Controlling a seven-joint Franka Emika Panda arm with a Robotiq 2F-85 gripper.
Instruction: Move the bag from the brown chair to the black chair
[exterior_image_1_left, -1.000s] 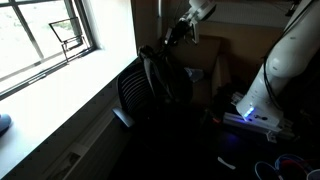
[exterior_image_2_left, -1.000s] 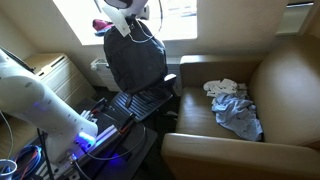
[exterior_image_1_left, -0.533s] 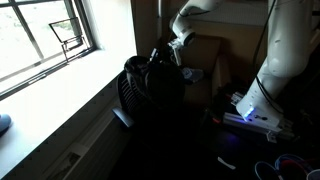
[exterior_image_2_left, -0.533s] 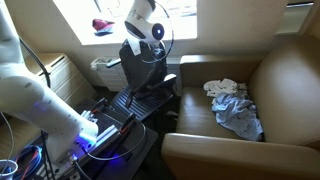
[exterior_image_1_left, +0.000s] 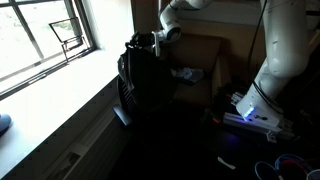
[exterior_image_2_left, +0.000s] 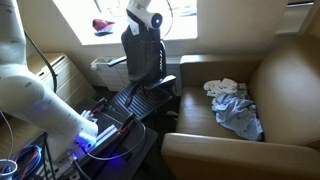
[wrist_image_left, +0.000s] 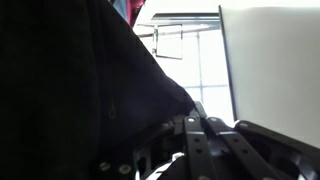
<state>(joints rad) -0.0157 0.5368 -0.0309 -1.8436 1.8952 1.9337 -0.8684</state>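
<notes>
Foreground: brown upholstered armchair (exterior_image_2_left: 285, 75), crumpled pale cloths (exterior_image_2_left: 231, 104) on its seat. Beside it, black mesh office chair (exterior_image_2_left: 140, 103). Black fabric bag (exterior_image_2_left: 143, 58) hangs upright over the black chair's seat, its top pinched by the gripper (exterior_image_2_left: 146, 30). Background: bright window (exterior_image_2_left: 75, 12).

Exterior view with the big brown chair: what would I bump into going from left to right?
White robot arm → black bag → pile of clothes.
</notes>
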